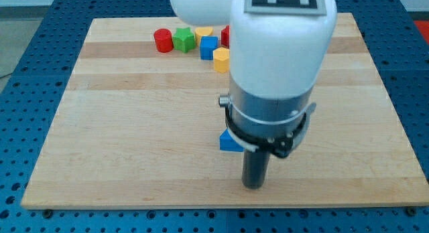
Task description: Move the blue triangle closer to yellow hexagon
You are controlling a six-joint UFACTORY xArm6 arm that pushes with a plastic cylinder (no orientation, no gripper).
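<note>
The blue triangle (pixel 229 142) lies on the wooden board (pixel 134 126) near the middle, mostly hidden behind the arm; only its left corner shows. The yellow hexagon (pixel 221 59) sits near the view's top, half hidden by the white arm body. My tip (pixel 254 186) is at the lower end of the dark rod, just to the right of and below the blue triangle.
Near the top edge stand a red cylinder (pixel 163 40), a green block (pixel 184 39), a blue cube (pixel 209 47), another yellow block (pixel 203 33) and a red block (pixel 226 36), partly hidden by the arm (pixel 281 52).
</note>
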